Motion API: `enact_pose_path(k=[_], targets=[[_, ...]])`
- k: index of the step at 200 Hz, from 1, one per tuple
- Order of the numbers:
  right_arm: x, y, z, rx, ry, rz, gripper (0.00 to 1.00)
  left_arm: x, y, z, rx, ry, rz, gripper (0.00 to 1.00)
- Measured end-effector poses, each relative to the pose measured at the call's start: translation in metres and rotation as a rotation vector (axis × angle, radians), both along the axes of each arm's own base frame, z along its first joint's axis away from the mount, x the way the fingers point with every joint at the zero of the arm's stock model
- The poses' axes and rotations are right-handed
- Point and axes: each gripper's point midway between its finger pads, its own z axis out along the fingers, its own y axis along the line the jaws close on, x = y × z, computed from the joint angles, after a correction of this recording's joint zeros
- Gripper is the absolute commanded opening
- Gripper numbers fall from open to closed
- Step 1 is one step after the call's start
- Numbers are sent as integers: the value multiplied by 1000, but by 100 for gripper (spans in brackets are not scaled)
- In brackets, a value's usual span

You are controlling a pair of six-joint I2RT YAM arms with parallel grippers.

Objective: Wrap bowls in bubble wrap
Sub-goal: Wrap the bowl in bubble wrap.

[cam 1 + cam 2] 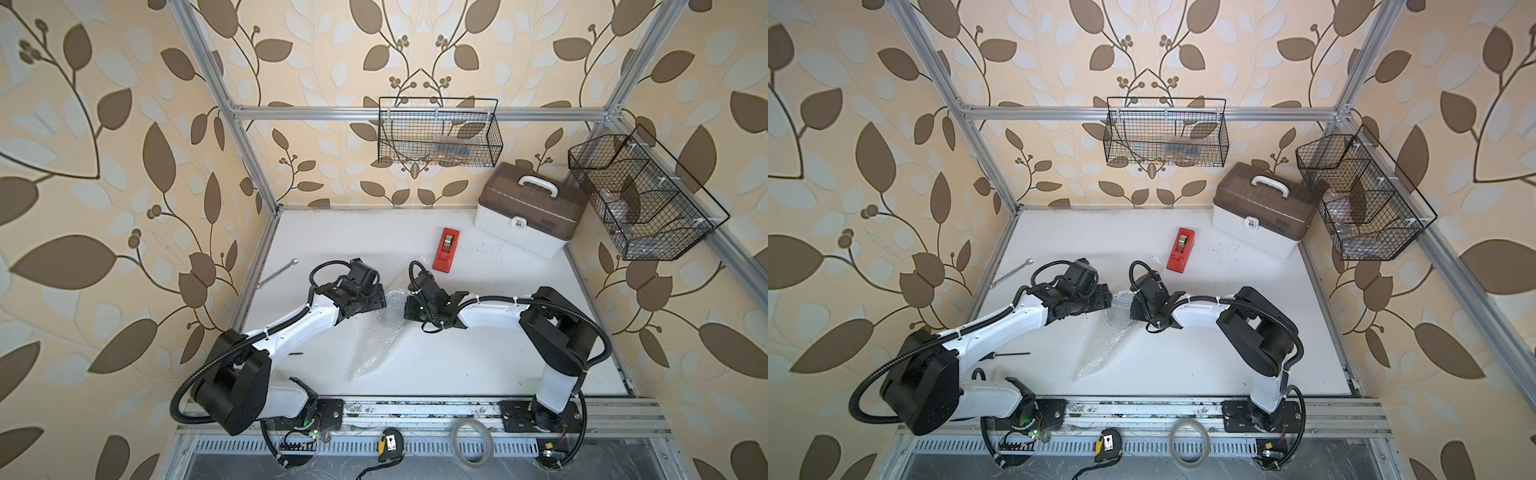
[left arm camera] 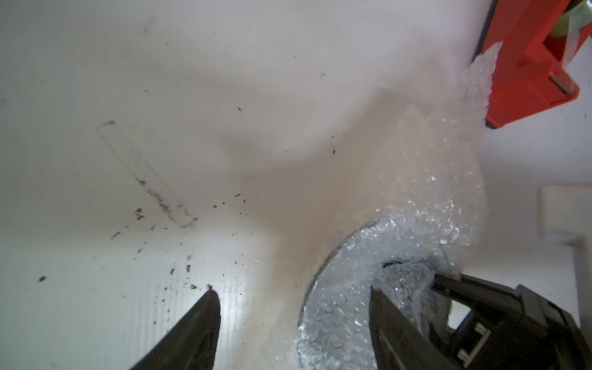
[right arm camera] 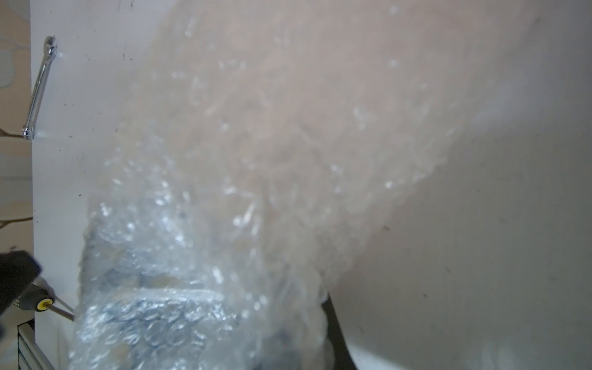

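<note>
The bubble wrap (image 1: 374,345) (image 1: 1100,349) lies bunched mid-table, trailing toward the front edge. In the left wrist view it (image 2: 442,192) drapes over the bowl (image 2: 333,307), whose round rim shows through the plastic. My left gripper (image 2: 291,288) (image 1: 383,303) is open: one finger is over the wrapped bowl, the other over bare table. My right gripper (image 2: 448,285) (image 1: 407,307) is shut on a bunched fold of wrap at the bowl's far side. The right wrist view is filled by wrap (image 3: 224,192), with only one dark finger (image 3: 334,323) showing.
A red tape dispenser (image 1: 446,250) stands just behind the grippers, and a brown-lidded toolbox (image 1: 528,212) sits at the back right. A wrench (image 1: 276,273) lies by the left edge and a screwdriver (image 1: 1009,354) beside the left arm. Wire baskets (image 1: 440,133) hang on the frame.
</note>
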Motion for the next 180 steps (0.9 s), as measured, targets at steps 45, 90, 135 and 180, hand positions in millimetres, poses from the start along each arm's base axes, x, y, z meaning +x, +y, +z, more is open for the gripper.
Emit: enact_pose_path(k=[45, 90, 135, 180], targets=[[1, 1, 0, -3, 1, 3, 6, 2, -22, -22, -53, 53, -81, 55], [1, 2, 0, -5, 0, 6, 6, -5, -23, -42, -58, 91, -95, 43], [2, 1, 0, -4, 0, 4, 9, 0, -29, -53, -72, 98, -103, 21], [9, -4, 1, -8, -10, -15, 21, 1, -28, -60, -70, 112, -121, 7]])
